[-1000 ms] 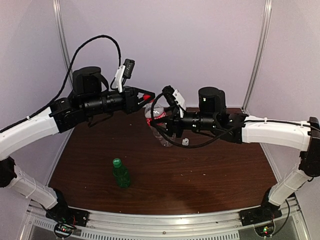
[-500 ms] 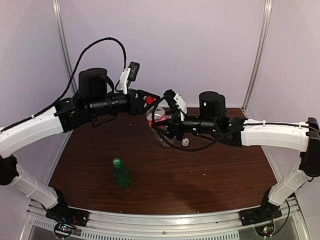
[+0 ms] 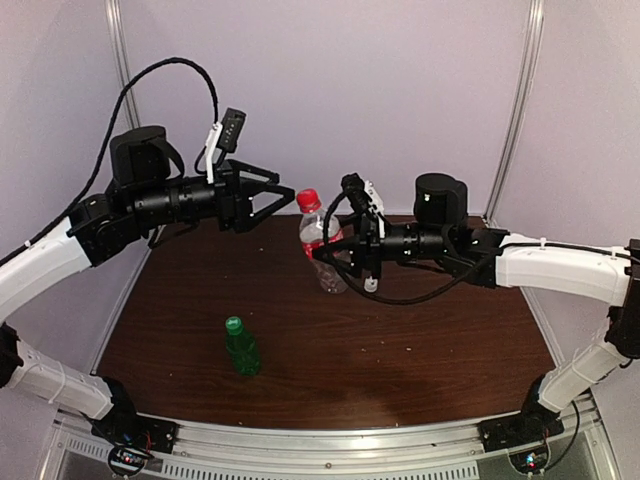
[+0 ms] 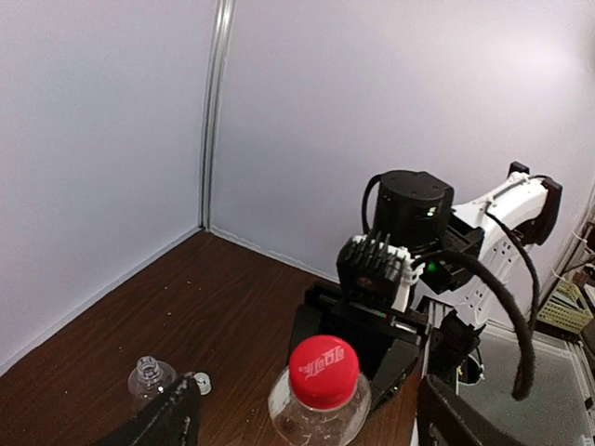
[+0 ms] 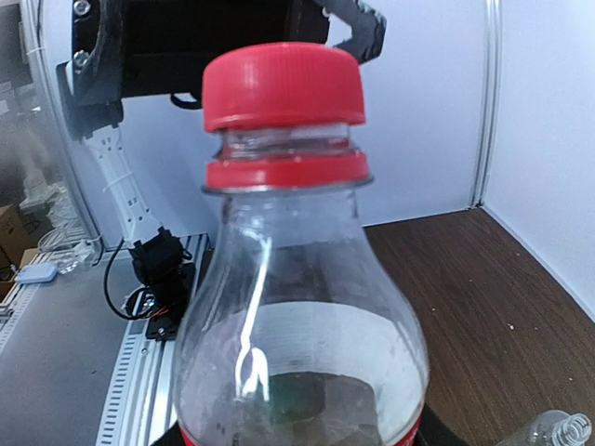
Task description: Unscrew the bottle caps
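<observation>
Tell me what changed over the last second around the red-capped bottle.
The left gripper let go of the red cap and drew back to its own left, jaws now open. The cap is still on the clear bottle. The right gripper stayed clamped on that bottle, and the green bottle did not move.

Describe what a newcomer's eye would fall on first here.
The red cap stands out, atop a clear bottle gripped mid-table by the right tool. The left tool hangs open just beside that cap, and a small green bottle stands alone nearer the front.
</observation>
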`<state>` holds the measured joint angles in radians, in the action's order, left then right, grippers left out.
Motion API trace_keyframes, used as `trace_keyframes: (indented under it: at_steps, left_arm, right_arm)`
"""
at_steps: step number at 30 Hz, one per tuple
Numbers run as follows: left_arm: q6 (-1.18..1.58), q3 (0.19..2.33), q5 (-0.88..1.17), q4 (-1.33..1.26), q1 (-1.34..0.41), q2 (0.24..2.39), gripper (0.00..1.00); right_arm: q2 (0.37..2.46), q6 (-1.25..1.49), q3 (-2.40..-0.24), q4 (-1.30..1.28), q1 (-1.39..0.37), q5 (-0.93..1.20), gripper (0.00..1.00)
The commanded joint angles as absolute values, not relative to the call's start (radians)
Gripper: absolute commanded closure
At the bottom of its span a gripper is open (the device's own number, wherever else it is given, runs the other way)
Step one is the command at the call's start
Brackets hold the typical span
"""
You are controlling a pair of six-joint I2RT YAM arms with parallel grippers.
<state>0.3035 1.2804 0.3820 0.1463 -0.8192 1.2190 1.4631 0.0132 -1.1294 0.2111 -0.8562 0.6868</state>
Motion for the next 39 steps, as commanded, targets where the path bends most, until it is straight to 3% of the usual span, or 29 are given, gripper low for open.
trace_keyframes:
  at_steps: [1,8,16,27,39]
  left_arm:
    - [0.16,1.264,0.647,0.126,-0.788,1.173,0.19]
    - [0.066,1.276,0.869,0.116,-0.785,1.193,0.19]
    - [0.056,1.298,1.017,0.064,-0.785,1.271,0.23]
    - [0.102,1.301,1.067,0.009,-0.785,1.323,0.41]
    - [0.13,1.296,1.064,-0.031,-0.785,1.336,0.52]
  right_arm:
    - [1.456,-0.03,-1.161,0.174,-0.851,0.922,0.67]
    - [1.507,0.031,-1.206,0.194,-0.851,1.137,0.66]
    - [1.55,0.105,-1.222,0.26,-0.855,1.229,0.66]
    - [1.577,0.136,-1.229,0.299,-0.861,1.256,0.66]
    - [1.573,0.129,-1.23,0.283,-0.864,1.257,0.66]
